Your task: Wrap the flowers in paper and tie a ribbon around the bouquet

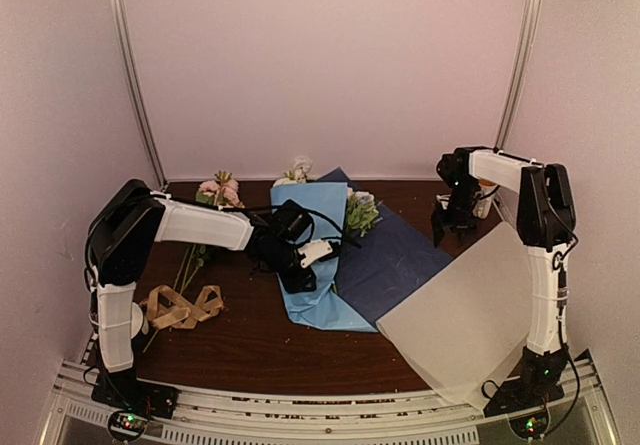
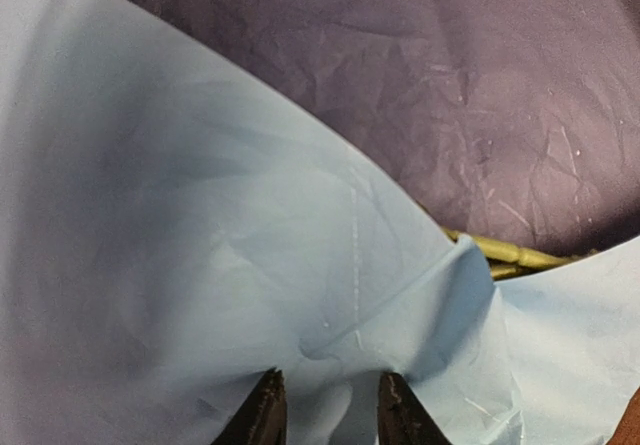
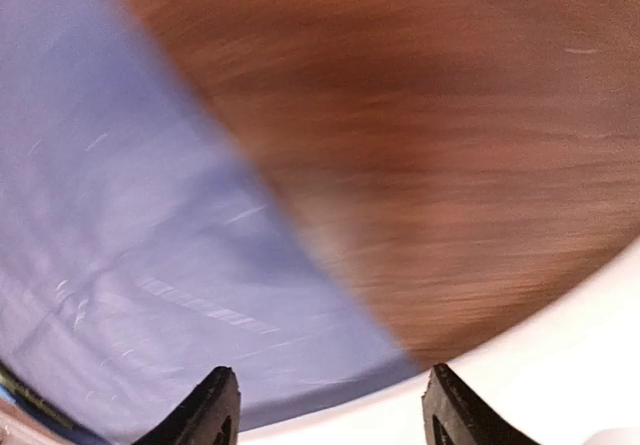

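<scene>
Top external: far left, the ribbon [image 1: 182, 307] lies loosely looped on the table [image 1: 260, 345], untouched, probably parked there for the tie step. Loose pink flowers [image 1: 218, 191] sit behind it, outside the wrap. The left gripper [image 1: 303, 281] is down on the paper [image 1: 318, 220], on the light blue flap folded over the stems. My read is that it pins the fold so the flap can't spring open. Left wrist: jaws partly apart, tips on the flap, no clear pinch. A few green stems peek from under the flap edge. The flowers [image 1: 361, 211] poke out at the far end, white and green, above the navy face, which lies flat and creased. The right gripper [image 1: 452, 231] hangs just past the paper's right edge. Right wrist, blurred: jaws wide, holding nothing. A pale sheet [image 1: 470, 315] lies near right, unused.
</scene>
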### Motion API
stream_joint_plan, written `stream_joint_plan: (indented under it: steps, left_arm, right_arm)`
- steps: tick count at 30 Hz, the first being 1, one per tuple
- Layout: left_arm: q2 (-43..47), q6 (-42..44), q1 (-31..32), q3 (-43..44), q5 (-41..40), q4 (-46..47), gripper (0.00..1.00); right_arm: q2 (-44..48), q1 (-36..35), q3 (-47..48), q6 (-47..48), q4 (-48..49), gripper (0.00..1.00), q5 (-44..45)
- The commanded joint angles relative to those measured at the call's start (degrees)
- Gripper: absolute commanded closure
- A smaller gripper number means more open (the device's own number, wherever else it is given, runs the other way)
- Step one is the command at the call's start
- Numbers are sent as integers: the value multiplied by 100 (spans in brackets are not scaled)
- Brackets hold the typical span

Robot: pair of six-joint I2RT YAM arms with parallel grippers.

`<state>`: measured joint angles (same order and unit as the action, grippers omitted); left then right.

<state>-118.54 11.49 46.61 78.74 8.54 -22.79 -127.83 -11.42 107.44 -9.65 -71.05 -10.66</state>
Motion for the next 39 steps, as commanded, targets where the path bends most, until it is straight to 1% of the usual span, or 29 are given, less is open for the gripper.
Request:
stream_joint_plan:
  steps: [1,2,3,4,11,15,18,21,24,27,30,33,36,38,39]
  left_arm:
    - [-25,77,24,-96,-125,-77,65]
    - [-28,77,24,-96,-135,-81,64]
    - [-30,88,28,-96,-155,-97,64]
    - [-35,93,26,-96,-178,-109,64]
    - [-51,125,24,-87,-241,-162,64]
    - [-70,134,26,-78,-276,-171,64]
    - [-73,134,29,-82,-313,-182,64]
    - [-73,141,24,-102,-338,-214,64]
    - [-73,170,24,-88,-385,-271,64]
    - [-73,205,24,-78,-434,-292,64]
    - [-78,214,24,-78,-446,-273,64]
    - [-75,190,28,-78,-448,-253,64]
    - [-80,185,24,-87,-414,-250,64]
    - [-74,200,24,-103,-404,-243,64]
    - [-78,203,28,-104,-409,-242,64]
  right_arm:
    - [-227,184,154,78,-242,27,639]
    - [-335,184,150,113,-263,20,429]
    - [-432,184,143,132,-294,6,202]
    - [-536,172,149,123,-335,1,73]
    - [-706,24,296,259,-623,0,242]
    - [-883,-123,588,501,-819,0,437]
    - [-1030,-400,994,826,-921,1,971]
    - [-1016,-640,1143,979,-679,0,1584]
    - [-1050,-701,1275,1146,-577,0,1894]
    - [-1059,-678,1216,1296,-636,0,1652]
    - [-1116,-684,1129,1094,-912,0,1459]
    - [-1104,-690,643,884,-1277,0,1287]
    - [-745,-755,-107,854,-1149,0,969]
    - [-400,-922,-411,889,-833,0,554]
    - [-219,-1033,-499,871,-621,0,540]
